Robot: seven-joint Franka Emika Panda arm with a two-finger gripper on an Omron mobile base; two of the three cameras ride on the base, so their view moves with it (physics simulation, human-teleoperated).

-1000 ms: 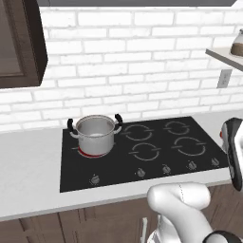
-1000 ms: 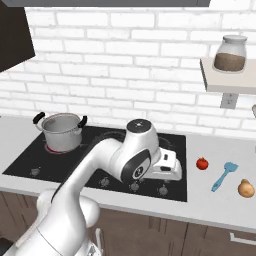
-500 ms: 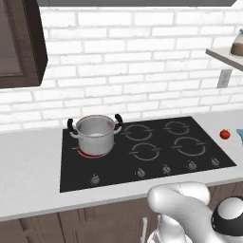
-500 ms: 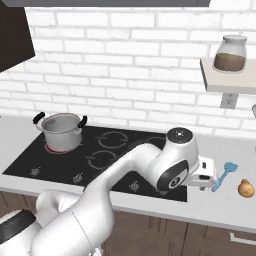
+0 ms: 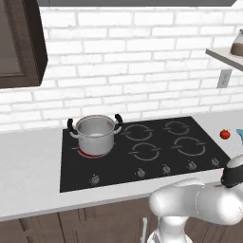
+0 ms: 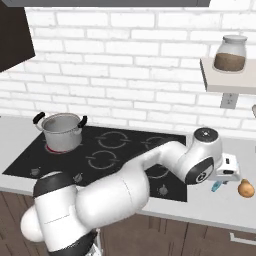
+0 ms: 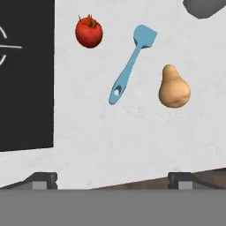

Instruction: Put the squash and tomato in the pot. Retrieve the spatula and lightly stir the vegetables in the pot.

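Squash: pear-shaped, tan-yellow, smooth matte skin; lies on the white counter just right of the spatula, not touching it. In the right base view it sits just beyond the arm's hand, near the counter's front edge.
Tomato: small glossy red ball with a dark stem tuft; on the counter between the hob's edge and the spatula blade, apart from both.
Spatula: light teal-blue, flat squared blade, slim straight handle with a hole at its end; lies at a slant between tomato and squash.
Pot: shiny steel cylinder, two black loop handles, standing on the single left burner, which glows red beneath it; its inside looks bare, though the view in is shallow.
Gripper: jaws spread wide, nothing between them; it hangs near the counter's front edge, short of the three things, touching none.
Edges: black glass hob ends just left of the tomato; the counter's front lip runs close below the fingertips.
Open room: plain speckled white counter lies between the fingertips and the three things.
Wall: white brick; a shelf carries a glass jar.
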